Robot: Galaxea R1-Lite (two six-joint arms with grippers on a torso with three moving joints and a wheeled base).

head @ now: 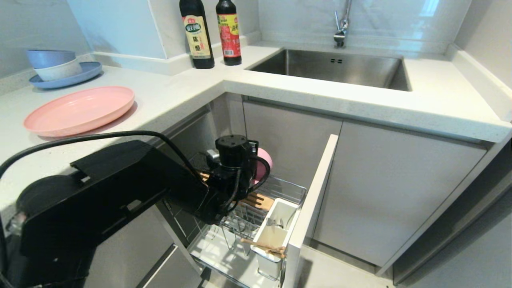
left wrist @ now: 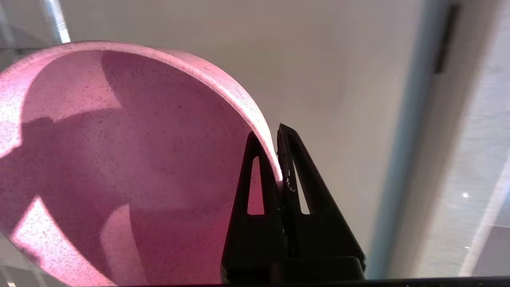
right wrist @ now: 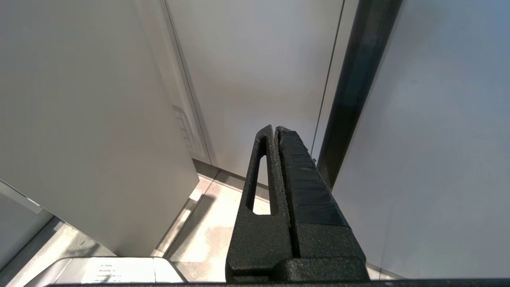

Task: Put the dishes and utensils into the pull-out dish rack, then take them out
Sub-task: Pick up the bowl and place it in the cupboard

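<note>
My left gripper is shut on the rim of the small pink bowl, one finger inside and one outside. In the head view the bowl shows tilted on its side behind the left wrist, above the back of the pull-out dish rack. The pink plate lies flat on the counter at the left. Wooden chopsticks lie across the white utensil cup, and a metal spoon stands in it. My right gripper is shut on nothing, parked low, out of the head view.
A blue plate with blue and white bowls sits at the counter's back left. Two dark sauce bottles stand near the sink. The rack's grey cabinet front stands out beside the closed doors. A bamboo strip crosses the rack.
</note>
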